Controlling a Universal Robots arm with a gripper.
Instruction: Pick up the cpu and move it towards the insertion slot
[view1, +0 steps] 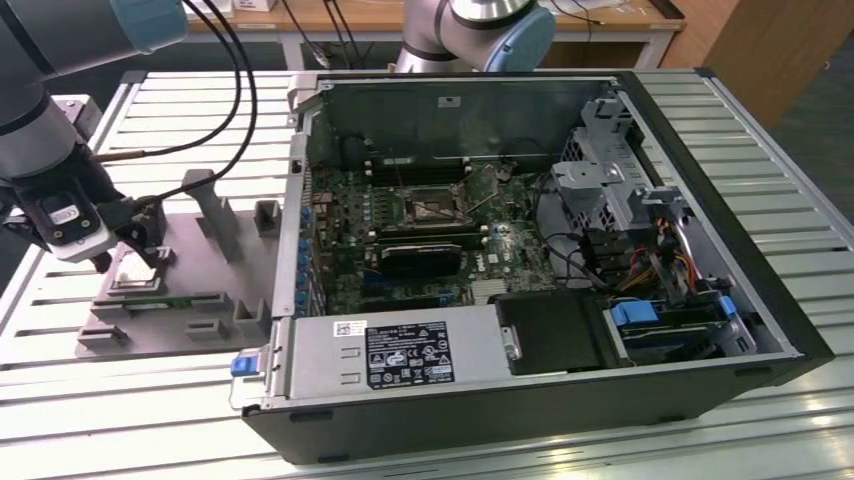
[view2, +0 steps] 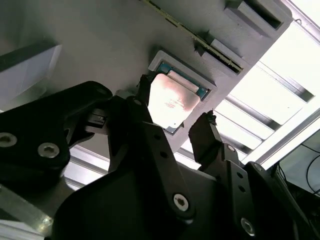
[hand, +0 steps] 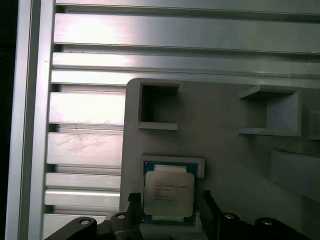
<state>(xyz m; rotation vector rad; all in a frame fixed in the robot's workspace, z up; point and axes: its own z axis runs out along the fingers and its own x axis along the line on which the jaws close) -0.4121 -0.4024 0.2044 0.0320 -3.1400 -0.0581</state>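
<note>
Biggest thing here is the slatted aluminium table (view1: 747, 130), and parked on it is an open PC case (view1: 534, 425) lying on its side with the guts showing. The arm (view1: 40, 110) comes in from the exterior view's left and hangs over a grey fixture plate (view1: 200, 270), which sits on the table just beside the case on that same side. Inside the case the motherboard (view1: 347, 200) is in plain sight, and the insertion slot (view1: 430, 205), a shiny metal frame with a dark middle, sits near the centre of it, well apart from where the arm is. The gripper (hand: 169, 196) is down low over the plate with its jaws spread wide, holding nothing. In both wrist views its black fingers (view2: 145, 107) stand one on each side of the cpu (hand: 168, 194). One tip looks to be right at the chip's edge in the second wrist view, though actual contact can't be made out. The cpu lies flat, silver top up, seated in a shallow square pocket of the fixture plate, not lifted.
</note>
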